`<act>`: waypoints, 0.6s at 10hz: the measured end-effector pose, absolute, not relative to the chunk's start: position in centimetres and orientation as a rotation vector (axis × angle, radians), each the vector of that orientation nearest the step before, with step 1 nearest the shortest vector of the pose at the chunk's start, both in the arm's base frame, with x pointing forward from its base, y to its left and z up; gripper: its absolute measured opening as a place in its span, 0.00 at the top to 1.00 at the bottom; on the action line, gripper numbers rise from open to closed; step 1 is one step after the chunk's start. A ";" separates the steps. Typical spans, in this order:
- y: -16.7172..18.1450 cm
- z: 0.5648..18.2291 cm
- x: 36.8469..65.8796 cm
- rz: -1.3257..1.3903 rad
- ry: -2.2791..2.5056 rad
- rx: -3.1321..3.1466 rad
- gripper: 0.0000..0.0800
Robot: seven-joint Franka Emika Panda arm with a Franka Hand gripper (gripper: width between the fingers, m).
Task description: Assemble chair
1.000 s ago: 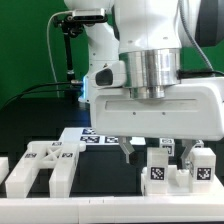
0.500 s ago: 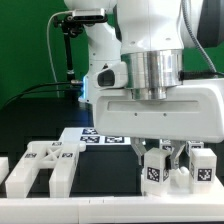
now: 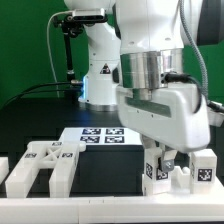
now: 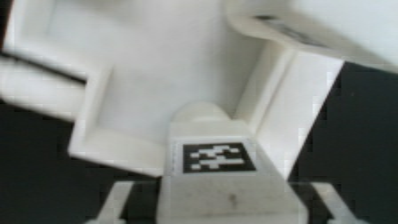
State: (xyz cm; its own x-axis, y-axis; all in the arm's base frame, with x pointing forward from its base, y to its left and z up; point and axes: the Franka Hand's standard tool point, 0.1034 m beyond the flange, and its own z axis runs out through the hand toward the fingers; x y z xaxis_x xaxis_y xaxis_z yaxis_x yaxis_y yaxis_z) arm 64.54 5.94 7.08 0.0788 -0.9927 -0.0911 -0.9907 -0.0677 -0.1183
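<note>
Chunky white plastic chair block (image 3: 156, 177) (image 4: 215, 150) bearing a square black-and-white tag. It stands upright at the exterior view's right, just beside a second tagged white block (image 3: 205, 166). In the wrist view a broad white part (image 4: 107, 90) rises behind it. The two-finger gripper (image 3: 161, 158) straddles the chair block, one finger on either flank. The fingers press it, though the wrist view is blurred. A forked white chair frame (image 3: 40, 165) lies well apart at the exterior view's left, with the marker board (image 3: 100, 135) farther back between them. Risk: a shallow or off-centre pinch could let the block twist or tip — or knock its neighbour — as the tilted wrist moves.
</note>
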 end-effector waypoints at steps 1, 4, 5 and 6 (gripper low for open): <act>6.0 7.1 64.7 0.014 2.205 -1.982 0.64; 6.1 7.2 64.7 0.018 2.288 -1.876 0.64; 6.2 7.1 64.7 0.016 2.269 -1.898 0.64; 6.0 7.1 64.7 0.008 2.217 -1.958 0.42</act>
